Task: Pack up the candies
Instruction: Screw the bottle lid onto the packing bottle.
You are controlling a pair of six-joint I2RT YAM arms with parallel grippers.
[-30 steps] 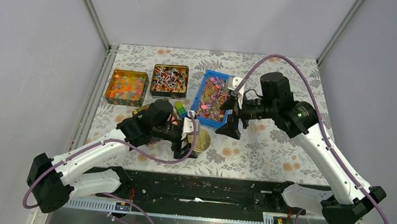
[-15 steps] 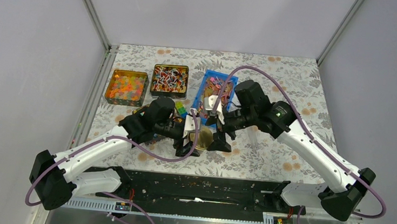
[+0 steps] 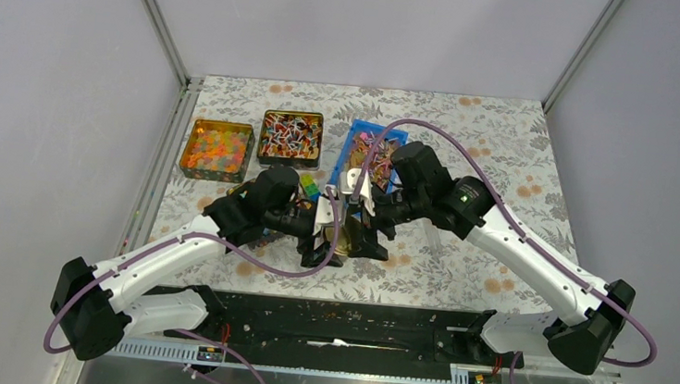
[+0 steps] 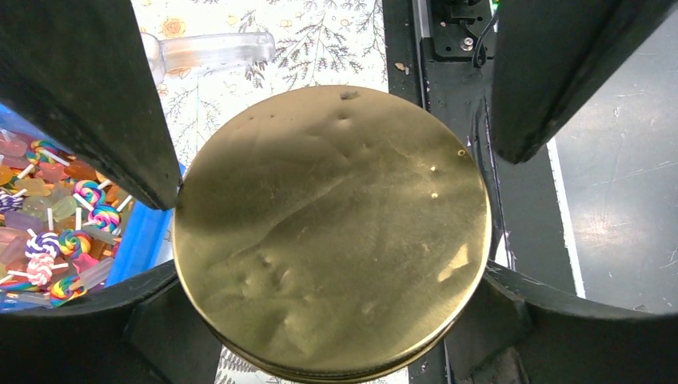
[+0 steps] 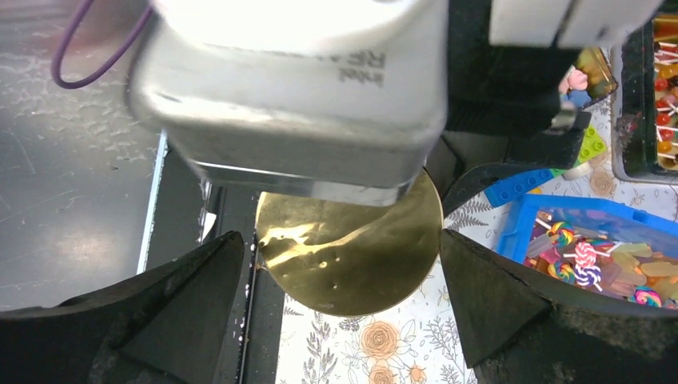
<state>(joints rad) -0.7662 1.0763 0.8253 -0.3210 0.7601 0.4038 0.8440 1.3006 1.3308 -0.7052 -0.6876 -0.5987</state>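
Candies (image 4: 76, 240) heaped loose in the blue tray (image 4: 142, 240), at the left edge of the left wrist view and upper middle of the overhead view: swirl lollipops on thin white sticks mixed with small translucent pieces in pink, purple and orange. Probably very light and hard, glossy enough to slip, and tangled by their sticks, so liable to come up several at a time or not at all. Best taken across the round head or low on the stick, from the top of the heap, with a narrow, gentle pinch. Sticks likely to pivot or snap under a hard squeeze. None seen in either claw.

Left gripper (image 4: 329, 268) closed round the gold tin (image 4: 332, 232), hugging its wall on both sides, at the centre of the overhead view just below the blue tray. Right gripper (image 5: 342, 240) spread wide, holding nothing, straddling the same tin from the far side. Flat, dented gold face upward with no sweet on it; lid or bare floor, cannot tell. If a lid, presumably to come off before anything goes in.

Other containers in the upper part of the overhead view:
- Dark square tin (image 3: 261, 139), left of the blue tray, full of red and white stick sweets (image 3: 290, 139).
- Orange tin (image 3: 185, 149), further left, full of glossy orange-yellow balls (image 3: 217, 149).

Toy bricks (image 3: 309, 187) loose just below the dark square tin. Clear plastic scoop-like piece (image 4: 212, 50) lying on the floral cloth (image 4: 336, 40) beyond the gold tin, possibly handier than fingers for such small sweets.
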